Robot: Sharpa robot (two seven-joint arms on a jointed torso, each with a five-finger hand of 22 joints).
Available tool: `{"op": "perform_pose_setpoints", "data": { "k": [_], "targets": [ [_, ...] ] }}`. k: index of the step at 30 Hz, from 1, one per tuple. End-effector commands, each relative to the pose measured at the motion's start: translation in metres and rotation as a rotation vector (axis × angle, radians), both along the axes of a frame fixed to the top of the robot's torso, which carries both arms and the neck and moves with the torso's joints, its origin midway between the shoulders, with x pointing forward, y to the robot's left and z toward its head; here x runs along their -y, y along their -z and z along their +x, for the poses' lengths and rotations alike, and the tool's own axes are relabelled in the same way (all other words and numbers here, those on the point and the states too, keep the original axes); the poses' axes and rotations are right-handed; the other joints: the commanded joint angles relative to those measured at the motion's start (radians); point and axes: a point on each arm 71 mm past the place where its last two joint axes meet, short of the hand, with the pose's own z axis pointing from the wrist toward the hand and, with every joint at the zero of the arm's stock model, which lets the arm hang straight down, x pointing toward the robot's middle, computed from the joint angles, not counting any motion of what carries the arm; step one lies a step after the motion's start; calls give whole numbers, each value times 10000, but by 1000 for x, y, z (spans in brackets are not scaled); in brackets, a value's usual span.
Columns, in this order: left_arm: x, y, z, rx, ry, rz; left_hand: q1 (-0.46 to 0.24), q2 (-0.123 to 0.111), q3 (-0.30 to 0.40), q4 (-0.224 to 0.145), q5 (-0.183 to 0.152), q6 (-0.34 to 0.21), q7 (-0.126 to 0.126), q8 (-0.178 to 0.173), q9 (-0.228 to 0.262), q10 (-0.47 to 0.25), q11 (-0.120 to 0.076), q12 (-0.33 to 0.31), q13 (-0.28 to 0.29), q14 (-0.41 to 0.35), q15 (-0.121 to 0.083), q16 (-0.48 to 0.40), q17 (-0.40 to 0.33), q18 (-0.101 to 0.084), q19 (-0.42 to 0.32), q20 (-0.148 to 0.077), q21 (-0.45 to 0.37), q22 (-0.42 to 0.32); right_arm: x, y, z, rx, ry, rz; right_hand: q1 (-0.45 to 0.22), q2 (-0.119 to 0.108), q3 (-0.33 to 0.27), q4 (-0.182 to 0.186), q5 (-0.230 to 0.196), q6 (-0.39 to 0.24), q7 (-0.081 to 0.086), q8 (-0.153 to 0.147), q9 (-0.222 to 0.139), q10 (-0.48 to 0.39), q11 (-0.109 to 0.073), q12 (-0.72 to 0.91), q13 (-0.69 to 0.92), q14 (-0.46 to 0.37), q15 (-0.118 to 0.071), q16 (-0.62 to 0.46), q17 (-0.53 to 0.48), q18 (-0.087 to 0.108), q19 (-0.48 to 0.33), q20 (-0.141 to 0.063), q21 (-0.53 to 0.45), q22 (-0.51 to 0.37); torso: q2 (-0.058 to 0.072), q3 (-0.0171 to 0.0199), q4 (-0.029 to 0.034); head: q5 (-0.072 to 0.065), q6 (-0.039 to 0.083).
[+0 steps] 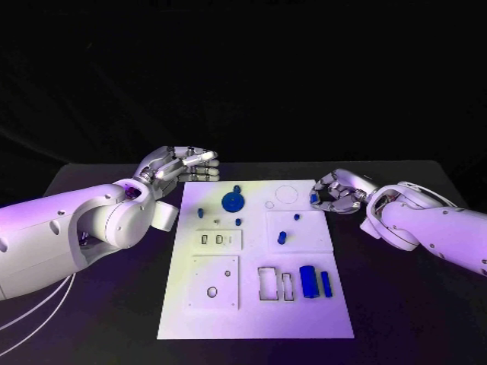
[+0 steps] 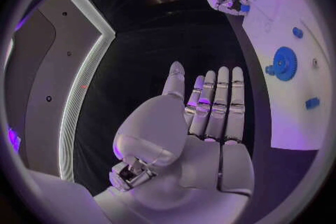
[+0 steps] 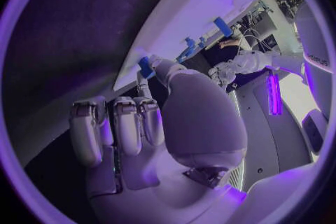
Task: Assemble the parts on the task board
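Head camera looks down on the task board; both wrist cameras view it obliquely from behind their hands

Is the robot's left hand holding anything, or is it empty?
Empty. The left hand is open, its fingers stretched out straight side by side with nothing between them, beside the white board.

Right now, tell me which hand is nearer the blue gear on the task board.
Left. The left hand hovers off the board's far left corner, just beside the blue gear. The right hand sits past the task board's right edge, farther away.
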Motion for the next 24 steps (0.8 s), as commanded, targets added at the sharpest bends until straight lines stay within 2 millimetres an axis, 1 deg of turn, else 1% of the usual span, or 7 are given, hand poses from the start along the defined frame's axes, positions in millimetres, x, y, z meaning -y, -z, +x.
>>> {"op": "perform_pose_setpoints", "data": {
  "k": [1,4,6,13,17,21,24],
  "targets": [
    [2,-1,-1,37,166,-100,21,25,-21,-62,-12,-78,89,-48,9,-75,-20,-6,15,-72,-24,-47,9,182,-58,19,-62,-9,0,-4,0,460,341,256,-29,110,117,-5,-22,142,-43,88,78,1053,-89,35,2632,1041,-91,40,2635,-143,1046,-107,46,2627,-5,1,4,23,-15],
    [2,-1,-1,36,157,-96,21,25,-21,-62,-12,-78,89,-48,9,-75,-20,-6,15,-72,-24,-47,9,182,-58,19,-62,-9,-2,-6,-3,552,555,529,-75,111,167,-26,60,171,-66,102,97,1053,-115,35,2632,1041,-109,40,2635,-143,1046,-129,46,2627,-13,0,0,37,-19],
    [1,-1,0,34,147,-92,21,25,-21,-62,-12,-78,89,-48,9,-75,-20,-6,15,-72,-24,-47,9,182,-58,19,-62,-9,-7,-9,-7,544,744,865,-97,209,337,-99,278,153,-88,99,128,1053,-147,35,2632,1041,-129,40,2635,-143,1046,-160,46,2627,-25,-4,-4,59,-32],
    [0,-1,1,27,119,-77,21,25,-21,-62,-12,-78,89,-48,9,-75,-20,-6,15,-72,-24,-47,9,182,-58,19,-62,-9,-42,-24,-25,326,1074,1035,-109,246,509,-255,449,120,-81,101,174,1053,-148,35,2632,1041,-137,40,2635,-143,1046,-177,46,2627,-32,1,-16,124,-52],
    [0,0,1,11,105,-65,21,25,-21,-62,-12,-78,89,-48,9,-75,-20,-6,15,-72,-24,-47,9,182,-58,19,-62,-9,-70,-31,-35,96,1025,832,-177,226,541,-288,480,102,-70,99,191,1053,-140,35,2632,1041,-138,40,2635,-143,1046,-179,46,2627,-38,-6,-19,160,-91],
    [0,0,2,1,99,-59,21,25,-21,-62,-12,-78,89,-48,9,-75,-20,-6,15,-72,-24,-47,9,182,-58,19,-62,-9,-102,-34,-43,-80,688,642,-288,140,541,-326,437,83,-65,95,210,1053,-132,35,2632,1041,-137,40,2635,-143,1046,-180,46,2627,-62,-35,-12,225,-131],
    [1,1,3,-1,107,-61,6,27,-16,-73,-23,-82,92,-45,26,-76,-19,-4,19,-70,-23,-59,32,183,-58,21,-65,-13,-129,-36,-50,-113,262,476,-335,100,545,-351,417,97,-68,105,224,1053,-131,35,2632,1041,-141,40,2635,-143,1046,-181,46,2627,-69,-41,-13,266,-156]
  ]
}}
